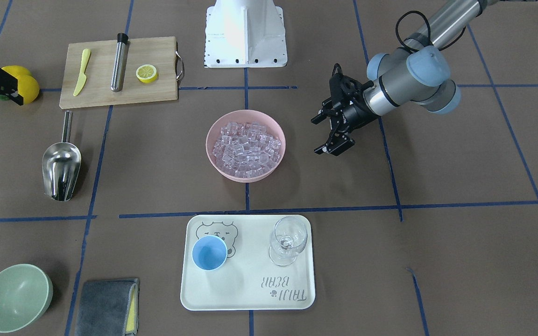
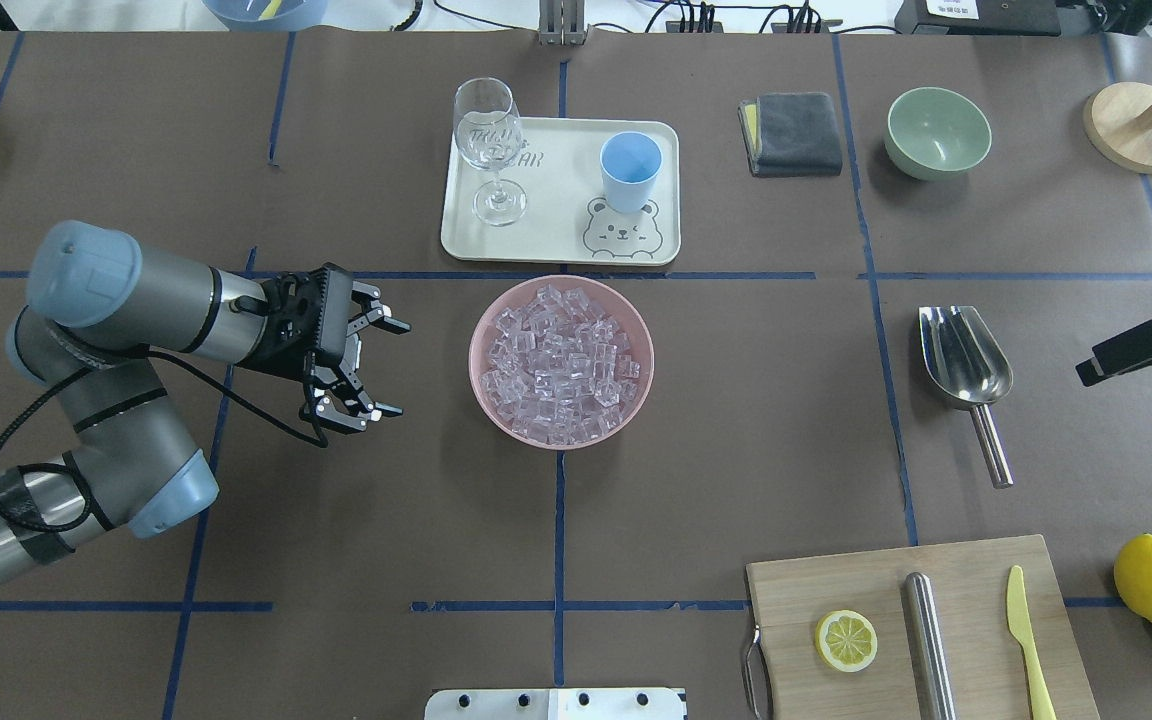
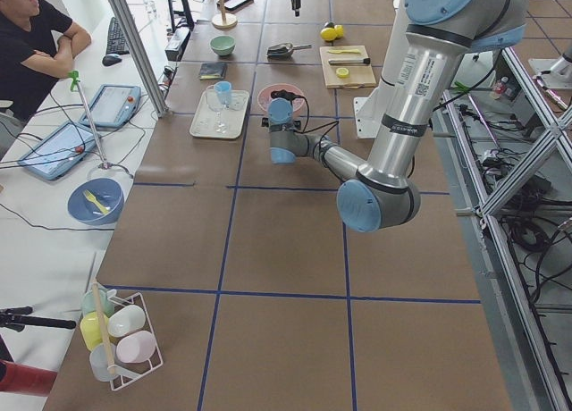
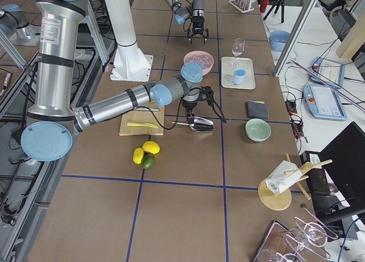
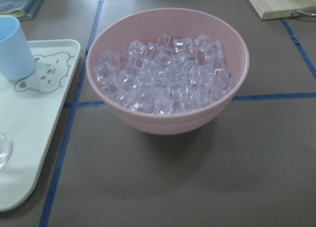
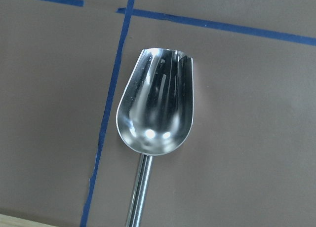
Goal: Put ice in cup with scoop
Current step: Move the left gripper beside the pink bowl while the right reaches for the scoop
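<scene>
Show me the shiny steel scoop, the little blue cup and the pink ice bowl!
Shiny steel scoop (image 2: pixel 966 360): overhead view, trough.
Small light-blue cup (image 2: pixel 628 192): overhead view, outer wall.
Pink ice bowl (image 2: pixel 476 360): overhead view, left rim.

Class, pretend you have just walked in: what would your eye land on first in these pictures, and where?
The pink bowl heaped with clear ice cubes at the centre of the table stands out first. The left gripper hangs open just beside it, and the shiny steel scoop lies on the table to the robot's right.
</scene>
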`<control>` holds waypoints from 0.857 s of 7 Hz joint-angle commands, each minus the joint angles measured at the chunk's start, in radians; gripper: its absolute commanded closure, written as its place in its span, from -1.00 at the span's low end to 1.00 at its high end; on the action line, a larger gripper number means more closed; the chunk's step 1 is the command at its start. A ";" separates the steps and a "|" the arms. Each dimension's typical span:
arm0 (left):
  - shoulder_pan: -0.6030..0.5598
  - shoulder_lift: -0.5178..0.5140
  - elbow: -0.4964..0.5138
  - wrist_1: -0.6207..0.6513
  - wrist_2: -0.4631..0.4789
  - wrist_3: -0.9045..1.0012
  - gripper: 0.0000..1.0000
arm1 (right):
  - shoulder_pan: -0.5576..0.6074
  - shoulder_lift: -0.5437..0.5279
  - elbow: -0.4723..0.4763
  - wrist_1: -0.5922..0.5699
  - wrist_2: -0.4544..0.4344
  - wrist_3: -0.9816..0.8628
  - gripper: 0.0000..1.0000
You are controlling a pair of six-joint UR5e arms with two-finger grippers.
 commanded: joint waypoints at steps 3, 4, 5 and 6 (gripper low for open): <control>0.045 -0.043 0.051 0.007 0.107 -0.006 -1.00 | -0.183 -0.110 0.027 0.238 -0.101 0.349 -1.00; 0.045 -0.079 0.073 0.045 0.107 -0.014 -1.00 | -0.257 -0.099 0.047 0.240 -0.169 0.447 -1.00; 0.045 -0.102 0.074 0.079 0.105 -0.008 -1.00 | -0.300 -0.093 0.048 0.240 -0.204 0.482 -1.00; 0.047 -0.104 0.074 0.081 0.107 -0.009 -1.00 | -0.329 -0.091 0.046 0.238 -0.239 0.502 -1.00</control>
